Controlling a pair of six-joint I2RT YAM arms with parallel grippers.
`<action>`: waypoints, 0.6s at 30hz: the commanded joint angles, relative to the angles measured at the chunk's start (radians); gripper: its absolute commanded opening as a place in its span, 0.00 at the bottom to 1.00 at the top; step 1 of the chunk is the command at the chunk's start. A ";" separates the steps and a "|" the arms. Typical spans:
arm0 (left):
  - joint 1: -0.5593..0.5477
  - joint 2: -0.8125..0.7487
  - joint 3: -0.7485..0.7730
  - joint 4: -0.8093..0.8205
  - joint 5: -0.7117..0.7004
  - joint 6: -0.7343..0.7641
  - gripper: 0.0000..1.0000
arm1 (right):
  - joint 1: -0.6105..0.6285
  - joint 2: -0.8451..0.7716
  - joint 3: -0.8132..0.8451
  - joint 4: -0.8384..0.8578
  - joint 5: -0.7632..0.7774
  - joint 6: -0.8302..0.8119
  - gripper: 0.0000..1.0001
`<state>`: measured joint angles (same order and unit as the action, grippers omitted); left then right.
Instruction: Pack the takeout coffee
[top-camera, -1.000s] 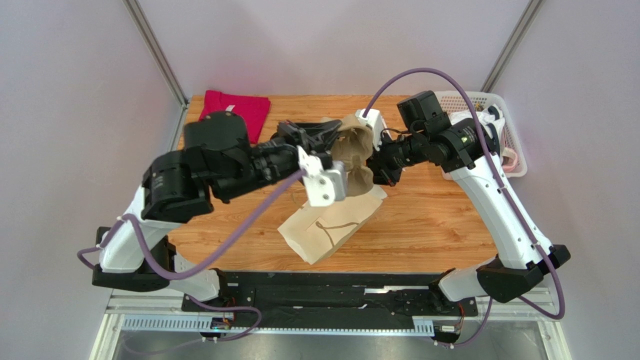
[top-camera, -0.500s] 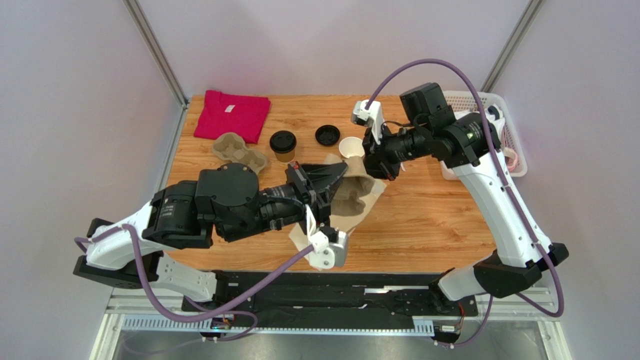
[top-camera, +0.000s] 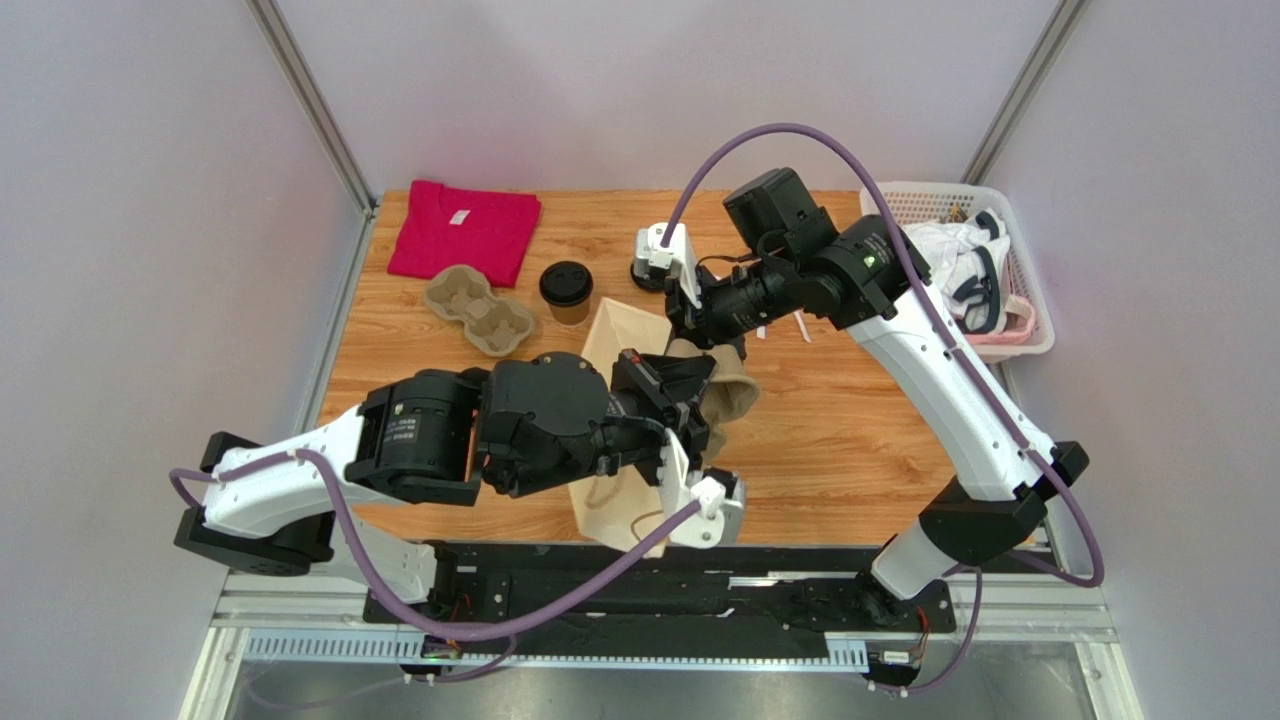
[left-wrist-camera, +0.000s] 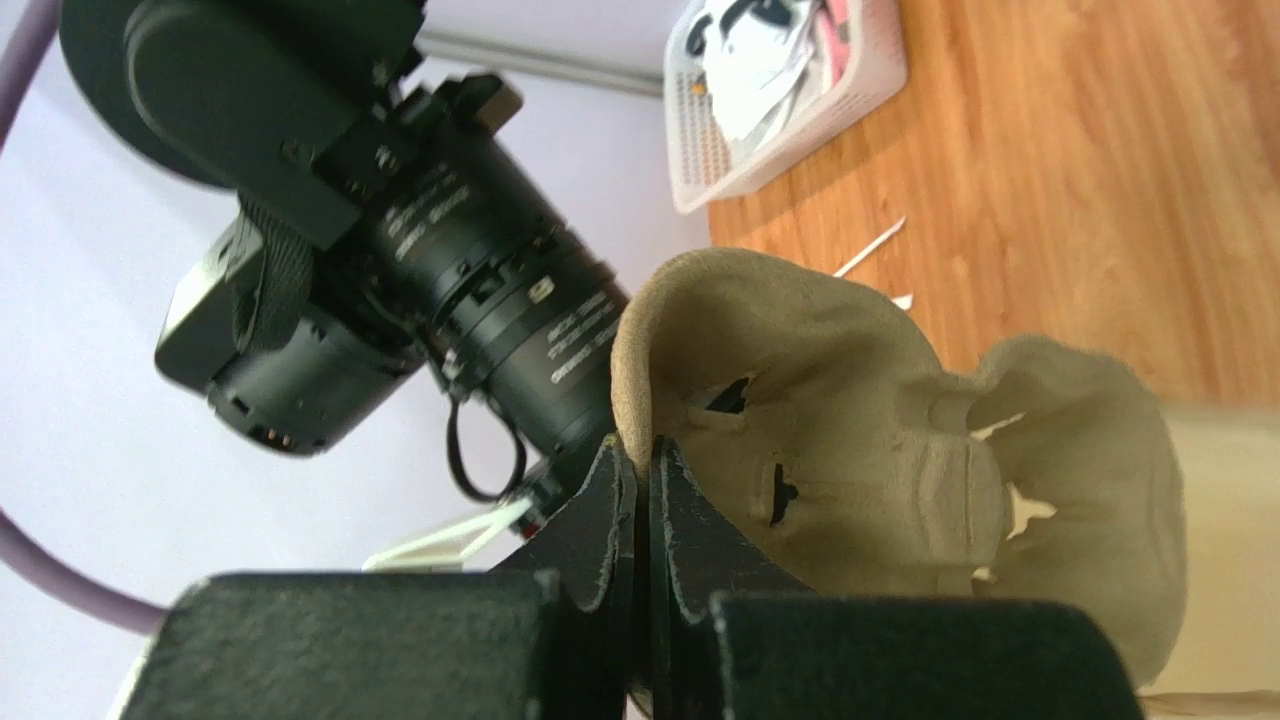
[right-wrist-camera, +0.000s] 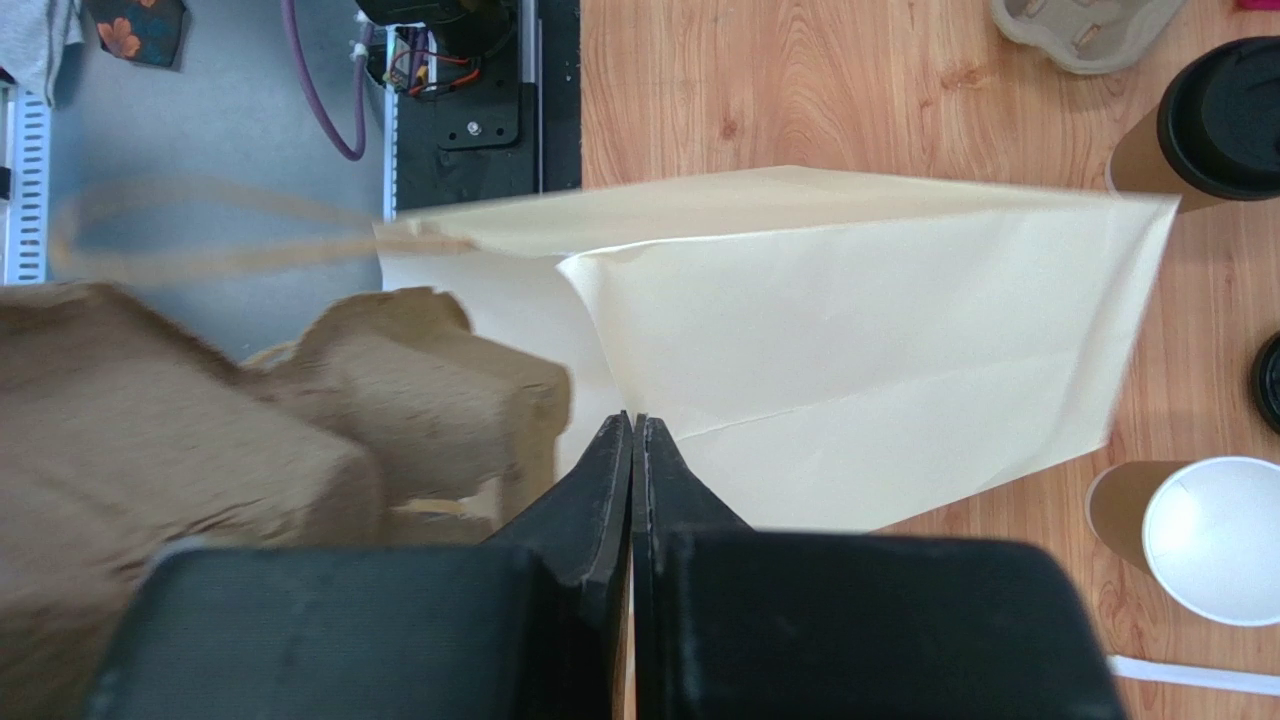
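Observation:
The takeout coffee (top-camera: 565, 290), a tan cup with a black lid, stands on the table at the back, left of both grippers; it also shows in the right wrist view (right-wrist-camera: 1220, 123). My left gripper (top-camera: 676, 393) is shut on the rim of a pulp cup carrier (top-camera: 730, 387) and holds it at the mouth of a cream paper bag (top-camera: 616, 342). In the left wrist view the jaws (left-wrist-camera: 646, 450) pinch the carrier's edge (left-wrist-camera: 872, 435). My right gripper (top-camera: 685, 315) is shut, its tips (right-wrist-camera: 631, 426) pinching the bag's wall (right-wrist-camera: 872, 330) where creases meet.
A second pulp carrier (top-camera: 481, 308) lies left of the coffee. A red shirt (top-camera: 463, 225) is at the back left and a white basket (top-camera: 962, 203) of cloths at the back right. An open cup with a white inside (right-wrist-camera: 1210, 540) and a loose black lid (right-wrist-camera: 1270, 383) stand beside the bag.
My left arm swung toward the near edge, carrying the carrier with it. My right arm moved left onto the bag, which now stands up from the table.

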<state>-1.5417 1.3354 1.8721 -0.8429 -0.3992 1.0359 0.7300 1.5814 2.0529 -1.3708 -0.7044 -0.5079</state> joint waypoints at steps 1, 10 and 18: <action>0.028 -0.091 -0.025 0.083 -0.043 -0.025 0.00 | 0.000 0.012 0.068 -0.283 -0.087 -0.026 0.00; 0.029 -0.156 0.004 -0.001 0.034 -0.017 0.00 | 0.009 -0.027 0.014 -0.298 -0.134 0.080 0.00; 0.029 -0.232 -0.208 0.097 0.072 0.038 0.00 | 0.014 0.015 -0.014 -0.297 -0.095 -0.007 0.00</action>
<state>-1.5158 1.1103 1.7290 -0.7929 -0.3573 1.0508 0.7376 1.5898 2.0319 -1.3701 -0.7959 -0.4698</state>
